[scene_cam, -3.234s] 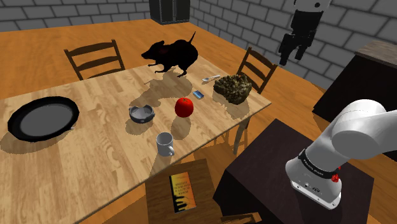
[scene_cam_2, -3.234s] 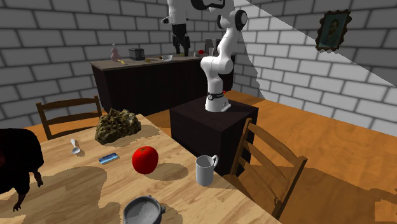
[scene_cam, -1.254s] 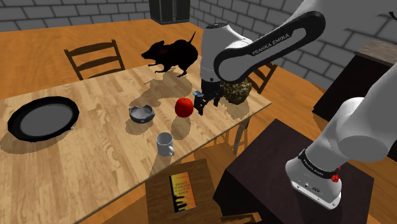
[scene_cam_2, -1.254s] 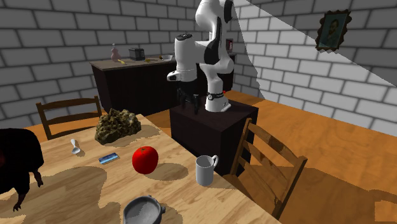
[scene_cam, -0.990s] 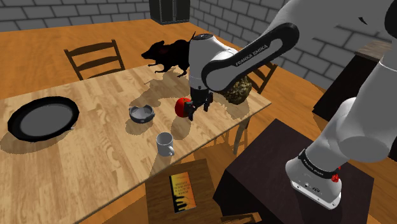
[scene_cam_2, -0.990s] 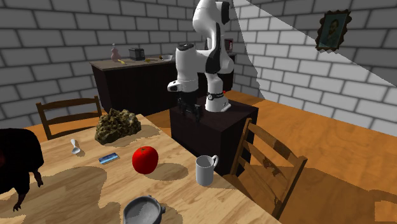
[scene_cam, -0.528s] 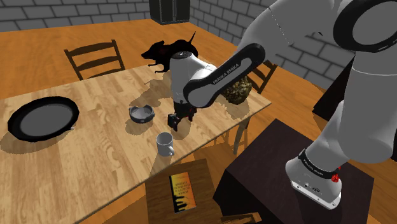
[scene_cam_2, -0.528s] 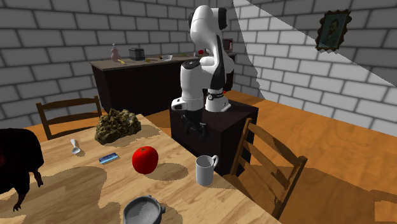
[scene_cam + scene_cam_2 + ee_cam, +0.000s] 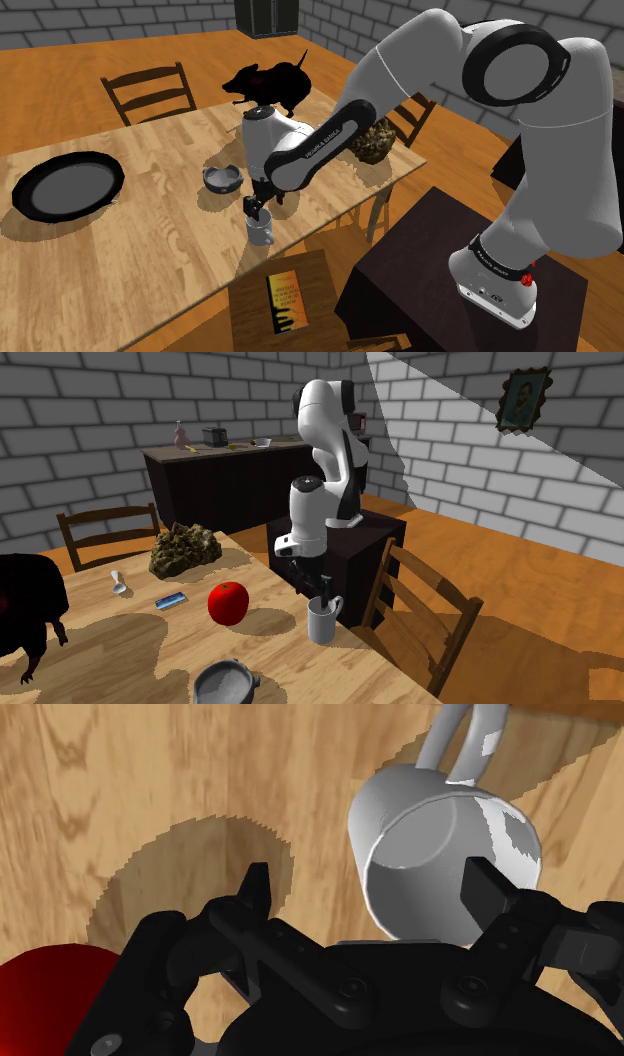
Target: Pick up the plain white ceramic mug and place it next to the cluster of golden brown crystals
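The fingers [image 9: 487, 886] stand spread and empty, just above the mug [image 9: 430, 854]. It sits upright near the edge of the table [image 9: 150, 240], well apart from the crystals [image 9: 368, 140]. The mug lies off-centre. One finger hangs over its mouth, the other over bare wood beside it, so one wall falls between them. The handle sticks out clear of their closing line.

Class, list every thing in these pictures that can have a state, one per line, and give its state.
pincer: open, poised just above the mug, gripping nothing
mug: upright on the table, not held
grey bowl: upright on the table
apple: resting on the table, untouched
book: closed, lying flat
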Motion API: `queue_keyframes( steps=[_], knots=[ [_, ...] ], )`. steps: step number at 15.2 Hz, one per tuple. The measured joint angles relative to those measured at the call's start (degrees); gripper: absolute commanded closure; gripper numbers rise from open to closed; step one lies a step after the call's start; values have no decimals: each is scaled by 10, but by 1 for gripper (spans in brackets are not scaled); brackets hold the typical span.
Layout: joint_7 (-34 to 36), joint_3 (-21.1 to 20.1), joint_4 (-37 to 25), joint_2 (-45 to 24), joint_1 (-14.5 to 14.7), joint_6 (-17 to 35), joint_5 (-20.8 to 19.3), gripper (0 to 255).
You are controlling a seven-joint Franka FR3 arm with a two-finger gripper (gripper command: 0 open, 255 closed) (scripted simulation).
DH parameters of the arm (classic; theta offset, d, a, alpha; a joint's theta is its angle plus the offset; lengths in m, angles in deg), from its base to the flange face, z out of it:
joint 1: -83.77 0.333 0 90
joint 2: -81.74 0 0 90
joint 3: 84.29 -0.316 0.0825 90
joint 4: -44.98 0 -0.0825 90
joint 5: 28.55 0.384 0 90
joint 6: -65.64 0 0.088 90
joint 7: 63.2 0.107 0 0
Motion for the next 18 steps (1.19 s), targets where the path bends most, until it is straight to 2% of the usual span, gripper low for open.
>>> queue_keyframes(
  steps=[5,11,12,18],
  knots=[
    [5,6,-5,-29,6,24,-7,0],
    [6,7,-6,-34,6,28,-8,0],
    [6,7,-6,-34,6,28,-8,255],
    [6,7,-6,-34,6,28,-8,255]
  ],
)
